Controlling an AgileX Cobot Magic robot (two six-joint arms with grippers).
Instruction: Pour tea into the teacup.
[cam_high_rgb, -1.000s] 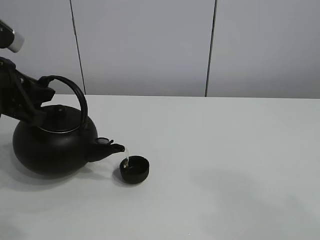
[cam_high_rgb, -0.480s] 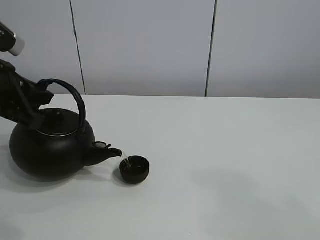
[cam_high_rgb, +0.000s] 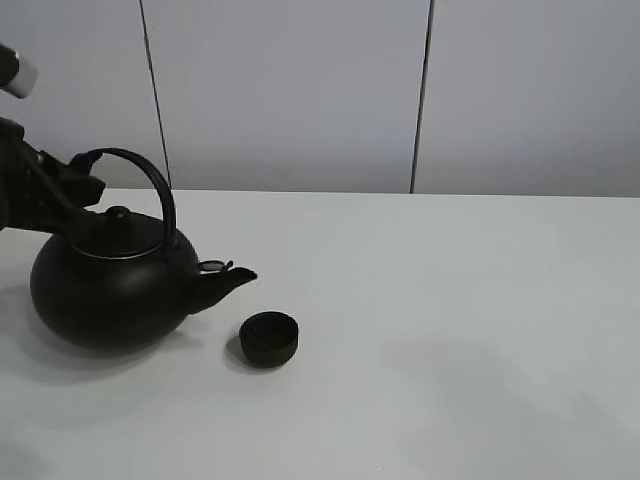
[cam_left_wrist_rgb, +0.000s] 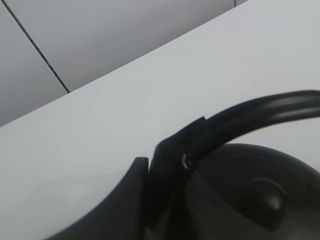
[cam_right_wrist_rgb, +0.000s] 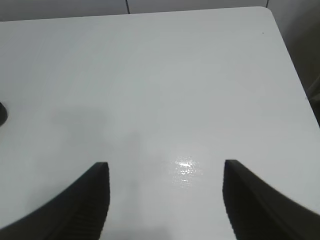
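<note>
Exterior high, teacup (cam_high_rgb: 269, 339) upright, left tool (cam_high_rgb: 82, 185) grasping teapot handle (cam_high_rgb: 152, 182), right tool (cam_right_wrist_rgb: 166, 168) released

Robotics lab or test cell, by look. Plain white bench (cam_high_rgb: 480, 300), glossy, with glare spot in right wrist view. Behind it, pale grey wall panels (cam_high_rgb: 290, 90) split by 2 dark vertical seams (cam_high_rgb: 421, 100). Black robot arm (cam_high_rgb: 35, 195) at bench edge. Props: black teapot (cam_high_rgb: 105, 290), small teacup (cam_high_rgb: 269, 338).

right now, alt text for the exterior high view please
A large black teapot, held level by its arched handle in the left gripper, points its spout toward a small black teacup close by on a white table. Nothing runs from the spout.
</note>
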